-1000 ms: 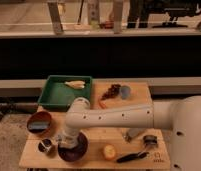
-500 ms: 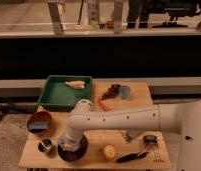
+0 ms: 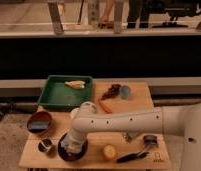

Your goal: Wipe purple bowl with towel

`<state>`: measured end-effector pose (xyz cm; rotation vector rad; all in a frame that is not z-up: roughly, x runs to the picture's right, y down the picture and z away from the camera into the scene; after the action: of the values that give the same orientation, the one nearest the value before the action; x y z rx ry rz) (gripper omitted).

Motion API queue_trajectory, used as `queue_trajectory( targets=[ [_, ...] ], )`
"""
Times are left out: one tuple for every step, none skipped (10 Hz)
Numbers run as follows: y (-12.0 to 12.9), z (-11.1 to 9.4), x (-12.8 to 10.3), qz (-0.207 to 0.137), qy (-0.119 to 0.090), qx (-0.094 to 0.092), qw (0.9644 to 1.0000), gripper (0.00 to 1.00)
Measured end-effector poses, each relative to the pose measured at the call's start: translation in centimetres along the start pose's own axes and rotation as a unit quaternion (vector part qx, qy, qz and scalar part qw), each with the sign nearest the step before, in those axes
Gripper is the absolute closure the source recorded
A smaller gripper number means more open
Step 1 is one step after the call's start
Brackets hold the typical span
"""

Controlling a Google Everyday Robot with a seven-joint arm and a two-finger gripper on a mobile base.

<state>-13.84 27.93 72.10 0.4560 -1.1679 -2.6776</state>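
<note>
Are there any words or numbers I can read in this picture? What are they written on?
Readable text: none.
One small dark mark at the front right corner of the wooden table: too blurred to read.
The gripper, down at the purple bowl on the table's front left, shows no writing.

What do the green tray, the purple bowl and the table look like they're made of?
Tray: probably plastic, uniform matte green with a moulded rim. Bowl, under the gripper at front left: dark and seemingly glossy, so glazed ceramic or plastic. Table: likely wood, warm tan and matte.
</note>
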Motion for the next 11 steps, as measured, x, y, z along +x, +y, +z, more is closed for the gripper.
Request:
queue_trajectory(
  targets=[
    [0.0,-0.1,-0.3,0.005,-0.003,-0.003,1.0,1.0],
    [0.0,-0.3,-0.7,0.01,-0.007,-0.007,0.9999,1.0],
    [0.2,-0.5,-1.1,0.016,-0.01,-0.011,0.9998,1.0],
    [0.5,-0.7,-1.5,0.022,-0.015,-0.016,0.9995,1.0],
    [0.7,-0.9,-1.7,0.026,-0.018,-0.019,0.9993,1.0],
    [1.1,-1.0,-2.0,0.031,-0.021,-0.023,0.999,1.0],
    [1.6,-1.2,-2.0,0.035,-0.022,-0.027,0.9988,1.0],
    [1.9,-1.2,-1.8,0.035,-0.02,-0.029,0.9988,1.0],
    [2.1,-1.2,-1.5,0.035,-0.016,-0.031,0.9988,1.0],
    [2.3,-1.0,-0.3,0.029,-0.012,-0.032,0.999,1.0],
    [2.4,-0.7,0.9,0.022,-0.009,-0.031,0.9992,1.0]
  ],
)
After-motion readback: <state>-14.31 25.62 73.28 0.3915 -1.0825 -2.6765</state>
